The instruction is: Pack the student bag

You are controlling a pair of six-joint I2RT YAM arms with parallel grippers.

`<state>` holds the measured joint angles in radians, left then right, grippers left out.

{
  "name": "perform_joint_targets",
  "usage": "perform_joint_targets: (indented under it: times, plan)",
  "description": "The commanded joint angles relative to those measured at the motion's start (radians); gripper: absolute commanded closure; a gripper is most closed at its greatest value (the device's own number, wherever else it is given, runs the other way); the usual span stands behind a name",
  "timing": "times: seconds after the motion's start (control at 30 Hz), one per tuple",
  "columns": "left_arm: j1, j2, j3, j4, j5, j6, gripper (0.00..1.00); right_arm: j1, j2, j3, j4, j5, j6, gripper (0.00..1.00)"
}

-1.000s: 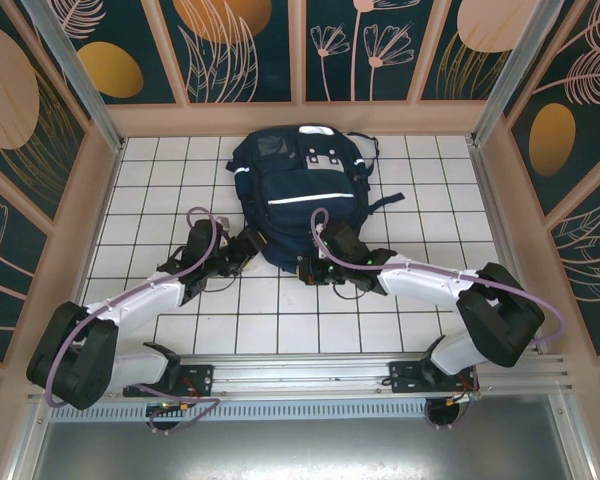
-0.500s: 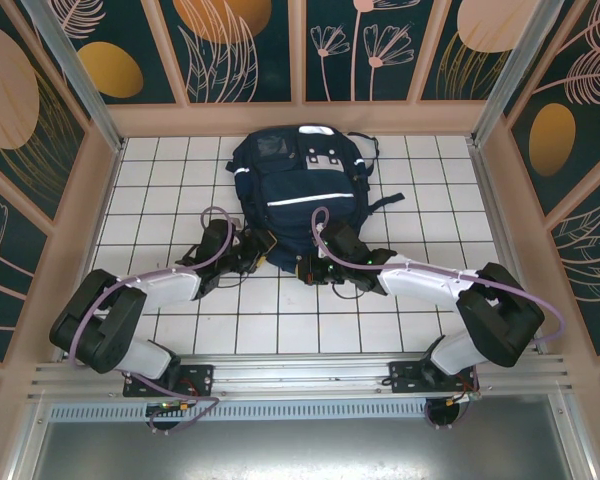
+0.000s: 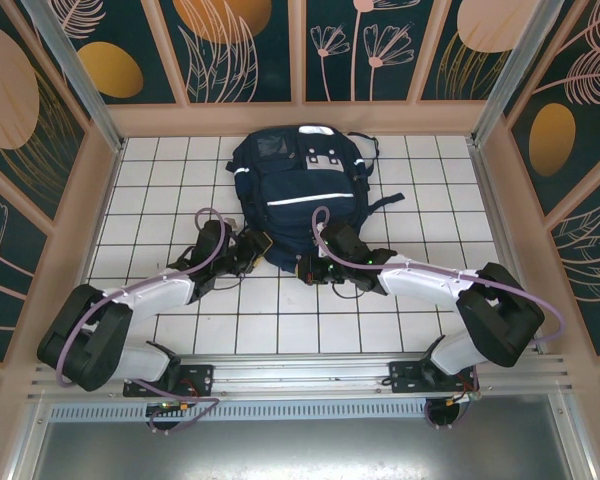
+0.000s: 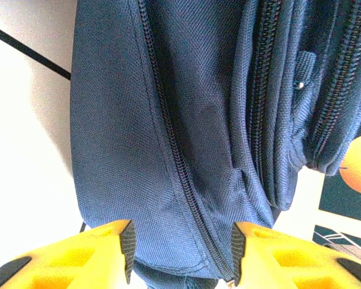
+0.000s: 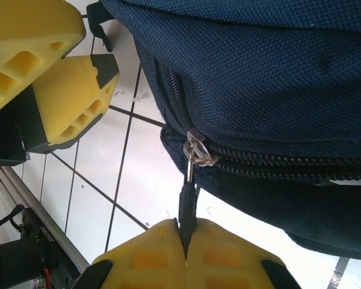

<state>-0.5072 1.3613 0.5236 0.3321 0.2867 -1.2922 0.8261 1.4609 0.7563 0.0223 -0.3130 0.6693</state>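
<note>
The student bag (image 3: 298,190) lies flat on the table (image 3: 150,190); the right gripper (image 5: 186,241) — jaws clamped on the zip pull (image 5: 187,208) — should tug along the zip once the left gripper (image 4: 182,245), jaws apart astride the bag's edge, pins it.

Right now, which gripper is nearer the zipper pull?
Right. The right gripper has its fingers shut on the zipper pull. The left gripper sits beside it, fingers straddling the student bag at its near corner.
</note>
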Motion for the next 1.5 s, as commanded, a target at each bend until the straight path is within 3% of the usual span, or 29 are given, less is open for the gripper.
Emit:
perform_joint_targets:
  times: [0.0, 0.3, 0.53, 0.6, 0.83, 1.0, 1.47]
  plan:
    - [-0.007, 0.000, -0.011, -0.012, -0.009, -0.010, 0.54, -0.001, 0.007, -0.003, 0.070, -0.037, 0.010, 1.00]
    - [-0.018, 0.106, -0.002, 0.080, 0.028, -0.038, 0.53, -0.001, -0.006, -0.012, 0.082, -0.042, 0.022, 1.00]
    - [-0.035, 0.200, 0.074, 0.090, 0.028, -0.020, 0.45, 0.008, 0.019, -0.012, 0.119, -0.069, 0.042, 1.00]
    - [-0.036, 0.213, 0.098, 0.073, 0.020, -0.003, 0.50, 0.009, 0.021, -0.011, 0.119, -0.068, 0.042, 1.00]
    - [-0.029, 0.195, 0.100, 0.026, -0.046, 0.039, 0.87, 0.002, -0.010, -0.013, 0.052, -0.015, 0.009, 1.00]
    - [-0.001, 0.160, 0.073, 0.012, -0.053, 0.052, 0.99, -0.014, -0.027, -0.014, -0.015, 0.017, -0.025, 1.00]
    - [0.082, 0.017, 0.020, -0.097, -0.069, 0.120, 1.00, -0.099, -0.085, -0.065, -0.076, 0.002, -0.075, 1.00]
